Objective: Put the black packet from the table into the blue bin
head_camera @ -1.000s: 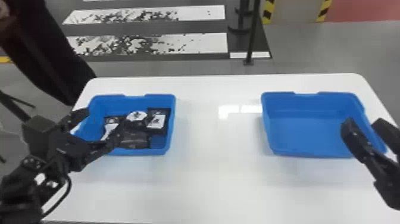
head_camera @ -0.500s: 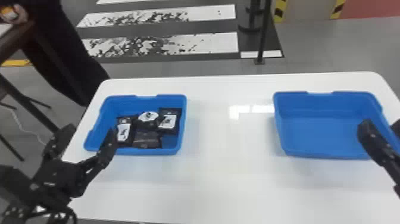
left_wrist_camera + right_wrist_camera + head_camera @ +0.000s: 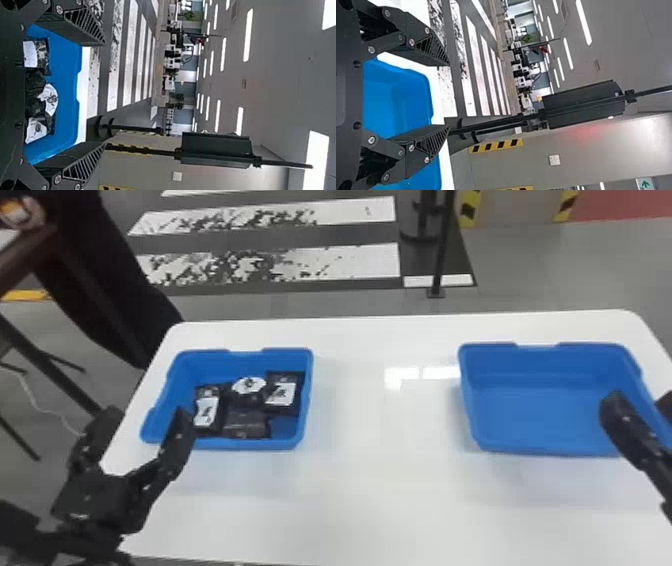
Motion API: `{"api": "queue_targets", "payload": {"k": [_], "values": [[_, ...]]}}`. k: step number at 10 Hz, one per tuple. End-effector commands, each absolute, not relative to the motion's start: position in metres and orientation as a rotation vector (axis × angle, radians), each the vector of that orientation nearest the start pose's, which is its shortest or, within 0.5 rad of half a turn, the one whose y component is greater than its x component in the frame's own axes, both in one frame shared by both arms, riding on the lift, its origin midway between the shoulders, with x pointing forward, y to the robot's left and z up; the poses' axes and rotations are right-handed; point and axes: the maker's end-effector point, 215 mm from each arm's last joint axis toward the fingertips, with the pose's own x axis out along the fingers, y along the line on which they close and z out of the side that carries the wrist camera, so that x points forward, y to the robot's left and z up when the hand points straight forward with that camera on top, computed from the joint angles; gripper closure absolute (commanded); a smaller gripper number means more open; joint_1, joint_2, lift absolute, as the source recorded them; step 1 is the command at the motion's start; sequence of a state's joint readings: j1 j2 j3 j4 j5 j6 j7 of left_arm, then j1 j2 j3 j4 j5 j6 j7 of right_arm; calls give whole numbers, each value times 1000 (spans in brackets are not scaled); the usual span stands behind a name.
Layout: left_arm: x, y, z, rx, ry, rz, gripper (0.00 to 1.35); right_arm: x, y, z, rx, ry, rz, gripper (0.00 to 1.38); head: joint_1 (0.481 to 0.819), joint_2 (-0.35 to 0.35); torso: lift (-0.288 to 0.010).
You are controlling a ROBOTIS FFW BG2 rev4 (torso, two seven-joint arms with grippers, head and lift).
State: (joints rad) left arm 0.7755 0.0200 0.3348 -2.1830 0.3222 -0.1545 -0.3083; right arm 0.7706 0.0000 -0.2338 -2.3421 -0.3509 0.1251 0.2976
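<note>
Black packets (image 3: 206, 412), four, lie in one of two blue bins (image 3: 260, 443).

right end effector (image 3: 639, 400) cropped in head view, packet labels (image 3: 282, 394) illegible

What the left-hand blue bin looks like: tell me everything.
The left-hand blue bin is a rectangular, open-topped container, apparently plastic, with rounded corners and a shallow notch in its far rim. It sits upright on the white table, holding several black packets, some bearing white labels. The left gripper is open, one finger overlapping the bin's near rim in the head view; whether it touches the bin, I cannot tell.
</note>
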Motion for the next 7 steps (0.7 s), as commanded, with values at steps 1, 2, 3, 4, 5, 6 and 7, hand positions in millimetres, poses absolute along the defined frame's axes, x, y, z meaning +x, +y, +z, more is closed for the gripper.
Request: {"api": "queue_targets", "payload": {"k": [1,2,3,4,5,6,7], "values": [[356,330,-299,-77,-49,-54,140,367,-266,-302,211,68,142,510,695,116,-110],[358,327,-297,-85,-58,-61,140,368,-266,-301,211,66,143,510,695,108,-110],[359,325,-295,-85,-65,-65,140,368,-266,-300,208,64,143,510,695,100,-110],[358,324,-294,-83,-66,-66,140,367,-266,-302,209,69,142,510,695,95,-110],[358,324,-293,-84,-71,-66,140,367,-266,-302,208,69,143,510,695,94,-110],[358,325,-293,-90,-71,-65,140,366,-266,-304,209,74,142,510,695,93,-110],[358,324,-295,-92,-66,-68,140,366,-266,-304,209,74,142,510,695,92,-110]]}}
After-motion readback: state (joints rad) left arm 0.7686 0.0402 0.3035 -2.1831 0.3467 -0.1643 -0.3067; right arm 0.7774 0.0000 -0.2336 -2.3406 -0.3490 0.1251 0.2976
